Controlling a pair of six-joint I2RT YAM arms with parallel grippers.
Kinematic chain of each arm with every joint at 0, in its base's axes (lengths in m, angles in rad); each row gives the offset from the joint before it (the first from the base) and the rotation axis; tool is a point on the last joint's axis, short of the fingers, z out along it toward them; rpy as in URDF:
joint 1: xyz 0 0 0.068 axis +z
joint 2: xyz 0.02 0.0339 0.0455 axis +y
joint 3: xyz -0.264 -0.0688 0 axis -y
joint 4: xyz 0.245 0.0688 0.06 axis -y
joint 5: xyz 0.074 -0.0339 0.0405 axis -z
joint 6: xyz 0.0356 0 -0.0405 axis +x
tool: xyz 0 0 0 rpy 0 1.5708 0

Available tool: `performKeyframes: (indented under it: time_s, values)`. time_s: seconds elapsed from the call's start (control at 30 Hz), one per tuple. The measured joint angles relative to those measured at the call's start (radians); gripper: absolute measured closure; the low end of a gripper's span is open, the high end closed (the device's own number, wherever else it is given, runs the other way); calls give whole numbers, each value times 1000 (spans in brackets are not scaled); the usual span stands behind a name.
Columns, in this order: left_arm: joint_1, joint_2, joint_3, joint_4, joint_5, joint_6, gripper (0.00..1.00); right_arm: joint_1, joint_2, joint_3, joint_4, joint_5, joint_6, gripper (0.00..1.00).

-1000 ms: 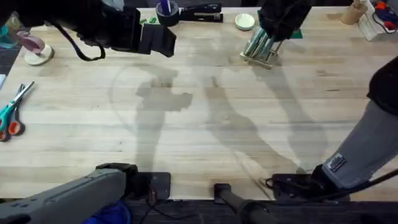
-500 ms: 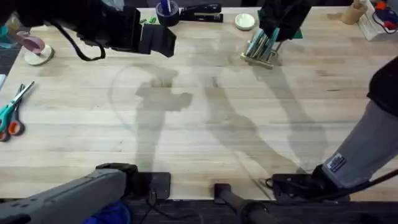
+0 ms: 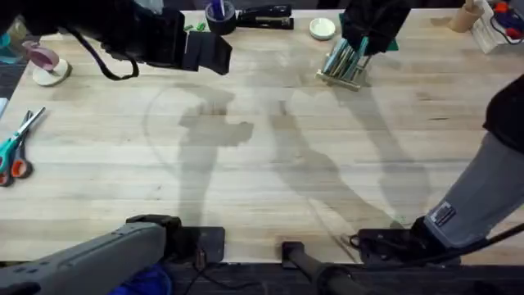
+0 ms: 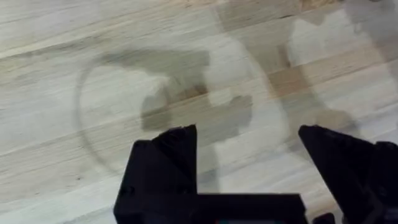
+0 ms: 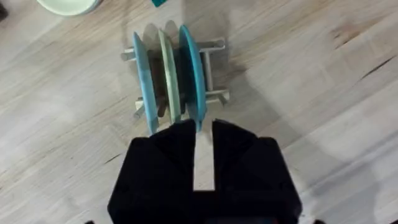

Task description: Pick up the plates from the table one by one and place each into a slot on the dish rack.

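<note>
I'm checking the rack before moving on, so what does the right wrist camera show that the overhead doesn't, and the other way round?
Right wrist alone: three plates standing on edge in separate slots of the dish rack, the right gripper just off the nearest plate's rim. Overhead alone: scissors, a stapler, the left gripper raised over the table. Both: rack, plates, small white dish.

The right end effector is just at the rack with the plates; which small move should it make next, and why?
Probably lift straight up and away. Three plates stand on edge in the dish rack, and the right end effector, fingers narrowly apart, seems to grip none. No plate shows lying on the table.
</note>
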Motion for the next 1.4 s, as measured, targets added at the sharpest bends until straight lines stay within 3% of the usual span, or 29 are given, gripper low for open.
performKeyframes:
  time_s: [0.1,0.17,0.3,0.57,0.77,1.1,1.27,1.4]
  values:
    - [0,0,0,0,0,0,6,0,-6,13,0,0,-19,813]
    - [0,0,0,0,0,0,6,0,-22,23,-5,0,-35,735]
    - [0,0,0,0,0,0,6,0,-74,47,-38,0,-70,400]
    - [0,0,0,0,0,0,6,0,-149,63,-75,0,-235,26]
    - [0,0,0,0,0,0,6,0,-150,63,-138,0,-357,11]
    - [0,0,0,-1,0,0,5,0,-161,63,-220,0,-413,11]
    - [0,0,0,-1,0,0,6,0,-223,47,-234,0,-418,11]
    - [0,0,0,-1,0,0,6,0,-328,-54,-206,-3,-418,11]
